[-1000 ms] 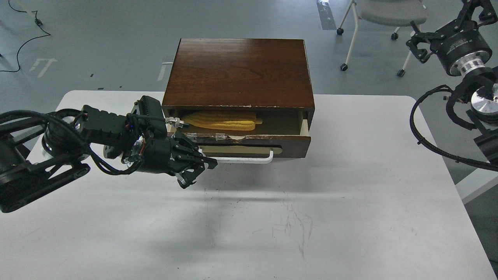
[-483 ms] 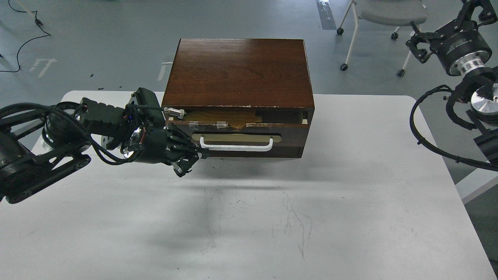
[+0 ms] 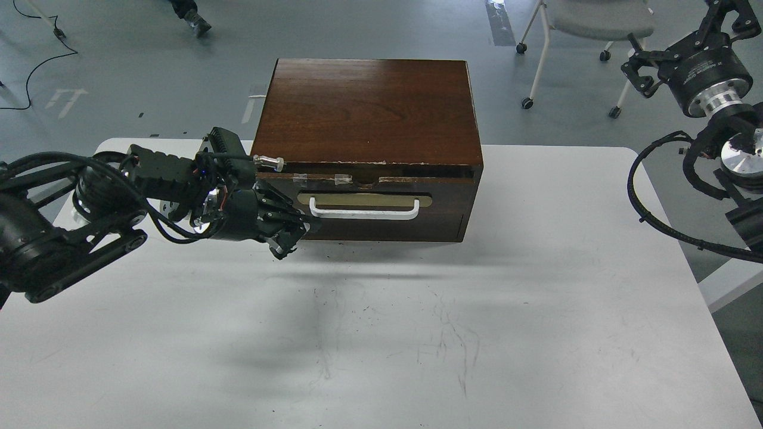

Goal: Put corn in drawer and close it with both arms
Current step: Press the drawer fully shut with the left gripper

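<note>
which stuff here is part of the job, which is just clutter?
Job: drawer, shut or nearly; left tool at its front; right tool raised, off to the side. Corn not visible.
Clutter: chair, floor cable, table.

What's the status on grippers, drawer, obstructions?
Left gripper against drawer front, jaw state unclear. Right gripper raised, away. Drawer shut, corn out of sight. Nothing blocking.

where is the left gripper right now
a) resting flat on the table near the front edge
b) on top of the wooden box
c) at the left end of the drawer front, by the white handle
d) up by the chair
c: the left gripper sits against the left end of the drawer front, just beside the white handle.
</note>
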`<state>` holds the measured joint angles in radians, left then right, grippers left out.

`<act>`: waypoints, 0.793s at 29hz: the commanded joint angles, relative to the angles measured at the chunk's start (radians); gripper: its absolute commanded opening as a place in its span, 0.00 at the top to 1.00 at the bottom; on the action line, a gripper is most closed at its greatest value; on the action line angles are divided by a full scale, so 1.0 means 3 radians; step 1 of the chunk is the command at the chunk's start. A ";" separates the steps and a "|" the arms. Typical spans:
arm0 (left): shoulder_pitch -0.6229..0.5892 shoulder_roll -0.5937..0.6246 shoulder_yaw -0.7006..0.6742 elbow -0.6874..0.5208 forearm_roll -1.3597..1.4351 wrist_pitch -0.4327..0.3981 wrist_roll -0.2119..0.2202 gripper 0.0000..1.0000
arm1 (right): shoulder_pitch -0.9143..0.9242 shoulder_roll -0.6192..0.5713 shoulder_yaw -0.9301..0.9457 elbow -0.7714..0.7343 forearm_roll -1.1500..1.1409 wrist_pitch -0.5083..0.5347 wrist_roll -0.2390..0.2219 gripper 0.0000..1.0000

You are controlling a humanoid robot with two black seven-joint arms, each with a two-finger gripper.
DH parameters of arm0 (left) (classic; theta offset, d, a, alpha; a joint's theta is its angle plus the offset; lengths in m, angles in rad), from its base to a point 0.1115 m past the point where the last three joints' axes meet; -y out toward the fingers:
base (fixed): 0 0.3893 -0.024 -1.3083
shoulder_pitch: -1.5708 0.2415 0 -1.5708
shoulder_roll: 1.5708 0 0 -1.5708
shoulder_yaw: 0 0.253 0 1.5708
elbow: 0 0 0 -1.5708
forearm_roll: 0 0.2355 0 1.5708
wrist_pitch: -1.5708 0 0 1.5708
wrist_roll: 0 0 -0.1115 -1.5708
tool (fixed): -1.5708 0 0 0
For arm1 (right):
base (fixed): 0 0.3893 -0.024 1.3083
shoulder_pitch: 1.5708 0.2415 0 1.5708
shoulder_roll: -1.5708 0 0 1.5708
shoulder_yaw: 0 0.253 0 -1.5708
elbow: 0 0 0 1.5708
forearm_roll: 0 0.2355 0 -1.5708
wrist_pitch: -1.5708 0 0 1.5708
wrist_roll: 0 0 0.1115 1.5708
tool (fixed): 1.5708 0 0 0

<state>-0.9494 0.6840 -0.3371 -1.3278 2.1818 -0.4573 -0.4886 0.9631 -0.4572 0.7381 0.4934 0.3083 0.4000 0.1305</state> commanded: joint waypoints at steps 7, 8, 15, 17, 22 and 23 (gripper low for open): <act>-0.0067 -0.0076 0.0009 0.0136 0.0000 0.0026 0.0000 1.00 | 0.0001 0.0000 -0.0006 0.0002 0.0000 0.0001 0.0020 0.00; -0.0067 -0.0071 0.0014 0.0141 0.0000 0.0026 0.0000 1.00 | 0.0001 0.0000 -0.0011 0.0002 0.0000 0.0001 0.0020 0.00; -0.0103 -0.0092 -0.0022 0.0039 0.0000 0.0041 0.0000 1.00 | 0.0001 -0.0010 -0.0021 0.0002 -0.0010 0.0011 0.0020 0.00; -0.0098 -0.0086 -0.0032 -0.0042 0.0000 0.0062 0.0000 1.00 | 0.0001 -0.0010 -0.0026 -0.0003 -0.0010 0.0011 0.0020 0.00; -0.0133 -0.0020 -0.0042 -0.0176 -0.0690 0.0128 0.0000 1.00 | -0.0015 -0.0010 -0.0026 0.0002 -0.0010 0.0017 0.0020 0.00; -0.0164 0.0021 -0.0047 -0.0176 -0.1011 0.0128 0.0000 1.00 | -0.0015 -0.0010 -0.0026 0.0002 -0.0010 0.0017 0.0020 0.00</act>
<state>-0.9843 0.6686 -0.3499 -1.3732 2.0773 -0.4207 -0.4886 0.9626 -0.4607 0.7305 0.4936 0.3053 0.4041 0.1366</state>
